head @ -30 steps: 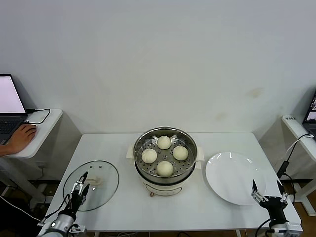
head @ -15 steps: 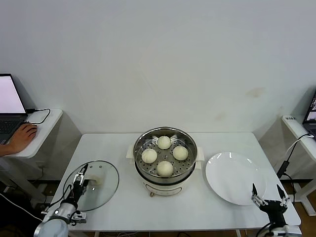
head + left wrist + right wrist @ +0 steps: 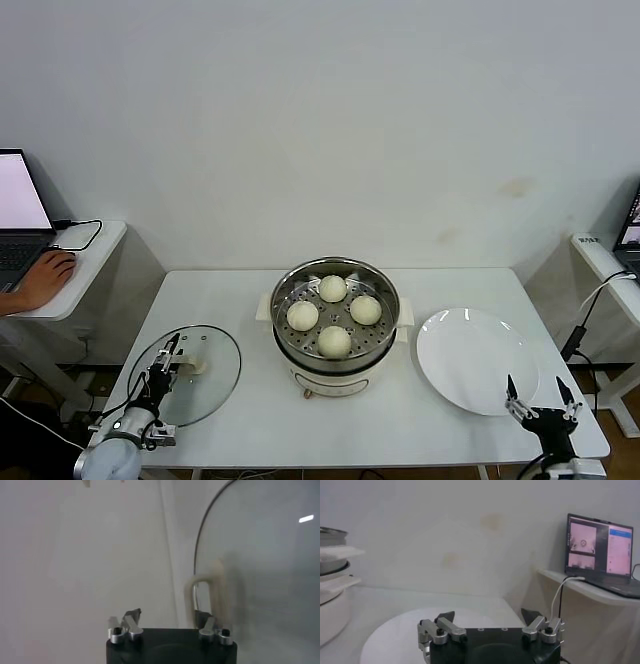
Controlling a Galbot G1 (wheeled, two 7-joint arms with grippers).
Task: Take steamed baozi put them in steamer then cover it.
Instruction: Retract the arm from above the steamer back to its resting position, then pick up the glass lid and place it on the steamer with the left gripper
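Observation:
The steamer [image 3: 335,352] stands mid-table with four steamed baozi [image 3: 334,341] on its perforated tray, uncovered. The cover [image 3: 205,395], a clear glass lid, lies flat at the table's front left, its cream handle [image 3: 193,366] in the middle. My left gripper [image 3: 168,362] reaches over the lid's left part, right beside the handle. In the left wrist view the handle [image 3: 216,587] sits by one finger [image 3: 204,619] of the left gripper [image 3: 167,616], whose jaws stand apart with mostly wall seen between them. My right gripper [image 3: 535,398] hangs open at the front right corner.
An empty white plate [image 3: 470,352] lies right of the steamer, also in the right wrist view as the plate [image 3: 395,635] before my right gripper [image 3: 487,615]. Side tables with laptops flank the table; a person's hand [image 3: 42,278] rests on the left one.
My left gripper has moved forward over the lid, up to its handle. The right gripper has sunk slightly toward the table's front edge.

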